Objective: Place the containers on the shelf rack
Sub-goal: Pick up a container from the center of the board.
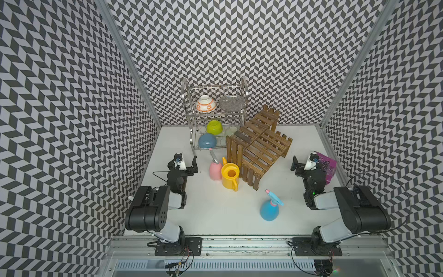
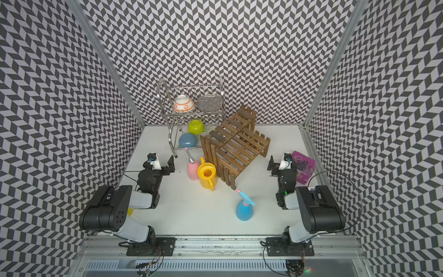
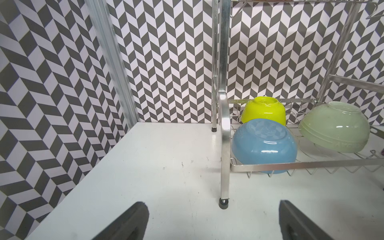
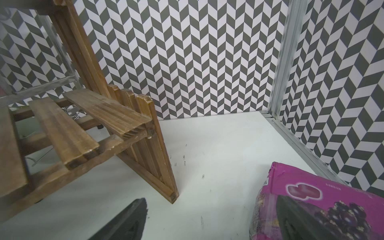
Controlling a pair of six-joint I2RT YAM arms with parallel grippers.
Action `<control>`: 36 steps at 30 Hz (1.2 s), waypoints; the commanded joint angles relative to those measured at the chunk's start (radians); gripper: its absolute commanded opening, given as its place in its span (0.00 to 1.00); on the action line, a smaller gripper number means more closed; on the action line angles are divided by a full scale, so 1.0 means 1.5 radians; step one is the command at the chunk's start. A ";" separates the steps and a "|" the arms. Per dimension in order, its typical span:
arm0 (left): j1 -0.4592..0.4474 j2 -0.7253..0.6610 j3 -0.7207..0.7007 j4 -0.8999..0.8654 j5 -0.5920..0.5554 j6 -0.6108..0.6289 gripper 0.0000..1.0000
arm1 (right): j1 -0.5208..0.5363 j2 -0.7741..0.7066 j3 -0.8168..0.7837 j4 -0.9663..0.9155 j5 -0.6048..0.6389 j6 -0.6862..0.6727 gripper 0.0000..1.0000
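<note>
Containers I can see are sitting on the white tabletop (image 1: 215, 215), none shelved yet. The glossy pink plastic spray bottle (image 1: 215, 171) and opaque yellow watering can (image 1: 229, 178) are just beside the brown slatted wooden shelf rack (image 1: 260, 148), the rounded blue spray bottle (image 1: 269, 211) nearer me. My left claw (image 3: 212, 209) and right claw (image 4: 211, 205) are hanging spread apart, empty. I'm judging the first grasp is coming next.

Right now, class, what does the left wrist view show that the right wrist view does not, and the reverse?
Left wrist only: the lime bowl and blue bowl on the wire dish rack. Right wrist only: the wooden shelf rack and purple package. Both: white table, chevron wall, and an open gripper, the left gripper or right gripper.
</note>
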 commanded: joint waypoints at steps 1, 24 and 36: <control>-0.009 -0.005 -0.005 0.006 -0.015 0.001 1.00 | 0.001 -0.010 0.006 0.019 -0.002 -0.001 1.00; -0.006 -0.011 0.008 -0.015 -0.044 -0.013 1.00 | 0.002 -0.033 0.002 0.021 0.010 0.003 1.00; -0.009 -0.226 0.152 -0.449 -0.026 -0.015 1.00 | 0.002 -0.372 0.116 -0.465 -0.033 0.116 1.00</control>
